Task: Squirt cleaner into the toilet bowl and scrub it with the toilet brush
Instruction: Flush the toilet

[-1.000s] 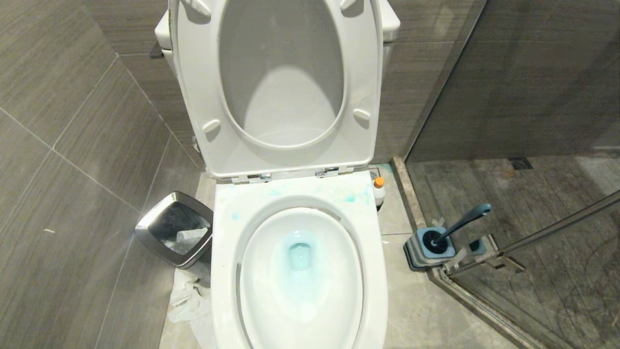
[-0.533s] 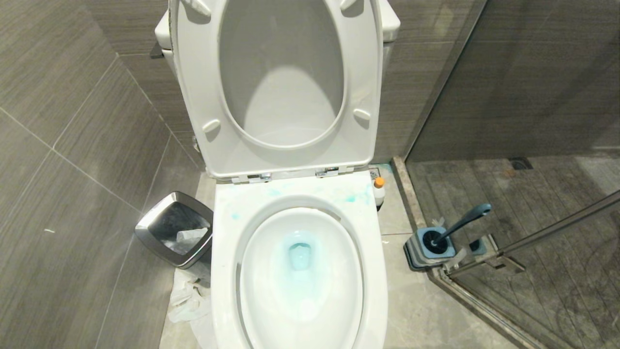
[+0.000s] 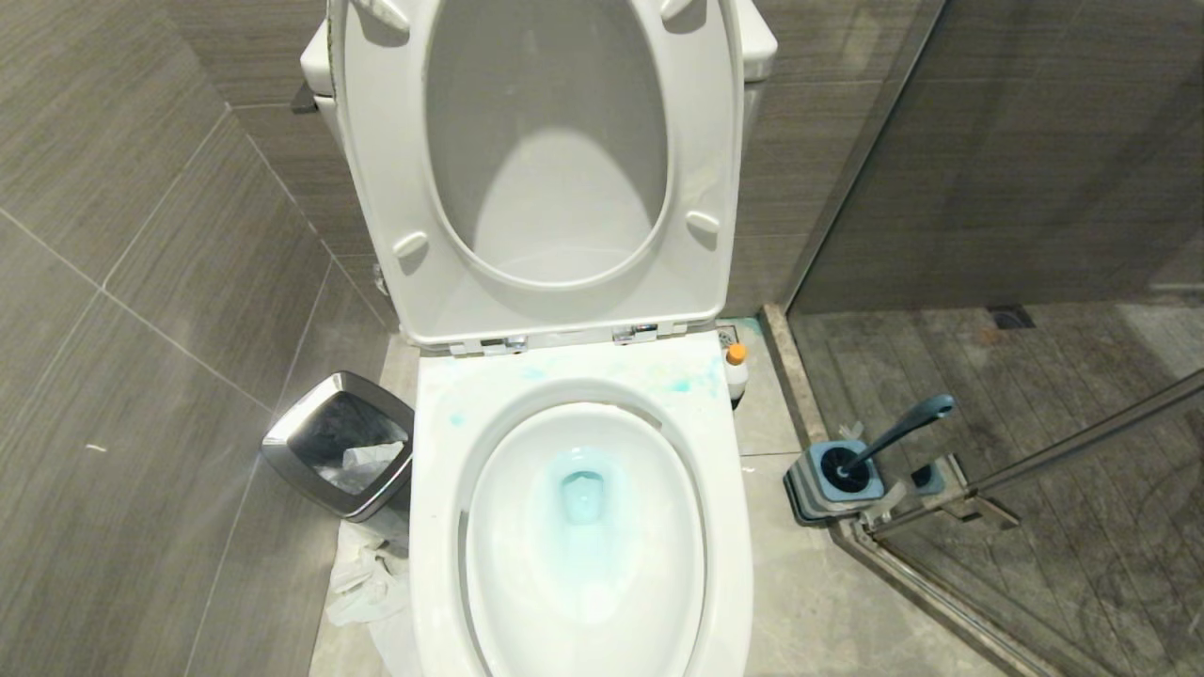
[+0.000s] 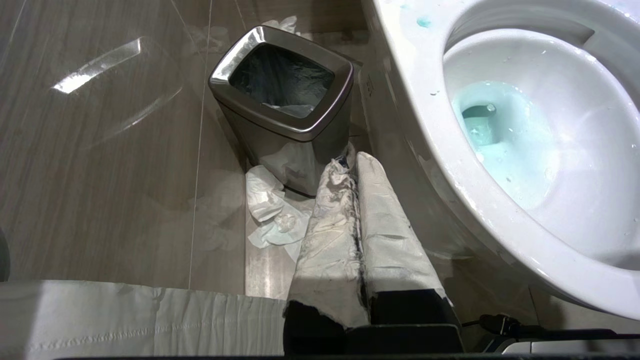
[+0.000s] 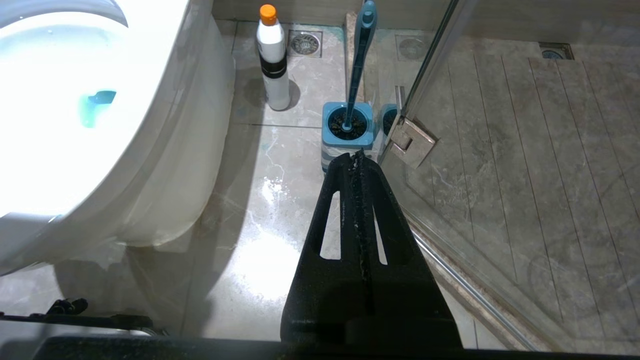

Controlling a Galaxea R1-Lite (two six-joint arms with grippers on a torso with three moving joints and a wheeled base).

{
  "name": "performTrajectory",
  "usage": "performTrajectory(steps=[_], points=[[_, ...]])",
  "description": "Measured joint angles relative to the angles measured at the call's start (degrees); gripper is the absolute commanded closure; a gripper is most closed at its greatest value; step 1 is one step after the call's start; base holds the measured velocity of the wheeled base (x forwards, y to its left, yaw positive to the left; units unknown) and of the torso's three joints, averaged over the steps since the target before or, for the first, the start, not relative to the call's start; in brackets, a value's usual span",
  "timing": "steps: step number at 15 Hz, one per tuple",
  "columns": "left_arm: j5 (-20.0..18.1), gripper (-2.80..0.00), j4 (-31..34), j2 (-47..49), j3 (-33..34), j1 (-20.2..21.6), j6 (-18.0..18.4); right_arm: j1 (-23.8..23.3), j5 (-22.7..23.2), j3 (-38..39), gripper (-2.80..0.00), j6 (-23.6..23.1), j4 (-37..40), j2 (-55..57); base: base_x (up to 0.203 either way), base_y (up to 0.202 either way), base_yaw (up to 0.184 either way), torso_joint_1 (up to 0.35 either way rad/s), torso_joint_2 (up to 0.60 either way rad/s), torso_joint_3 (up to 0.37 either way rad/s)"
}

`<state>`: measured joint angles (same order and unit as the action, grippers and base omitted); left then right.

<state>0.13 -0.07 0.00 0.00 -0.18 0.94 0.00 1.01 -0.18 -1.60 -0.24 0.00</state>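
The white toilet bowl [image 3: 724, 527] stands in the middle with seat and lid raised; teal-blue liquid lies in its basin and in smears on the rim. The cleaner [image 3: 736, 370], white with an orange cap, stands upright on the floor to the bowl's right [image 5: 273, 60]. The toilet brush [image 3: 901, 429] leans in its square blue holder [image 3: 835, 484] by the glass door, its handle [image 5: 361, 65] pointing up. Neither arm shows in the head view. My left gripper [image 4: 351, 162], fingers wrapped in white paper, hangs shut and empty beside the bowl [image 4: 425, 125]. My right gripper [image 5: 358, 155] is shut, empty, above the floor short of the holder [image 5: 347, 129].
A steel-rimmed waste bin [image 3: 340, 456] stands left of the bowl [image 4: 282, 112], with crumpled white paper [image 3: 362, 583] on the floor by it. A glass shower door [image 3: 1063, 451] with a metal hinge [image 5: 412, 141] closes off the right side. Grey tiled walls lie left and behind.
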Motion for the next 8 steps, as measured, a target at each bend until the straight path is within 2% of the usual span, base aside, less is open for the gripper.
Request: performTrajectory(steps=[8], points=[[0.03,0.00,0.00,0.00,0.00,0.00,0.00,0.00,0.02,0.00,0.00,-0.02,0.00,0.00,0.000,0.000,0.000,0.000,0.00,0.000]])
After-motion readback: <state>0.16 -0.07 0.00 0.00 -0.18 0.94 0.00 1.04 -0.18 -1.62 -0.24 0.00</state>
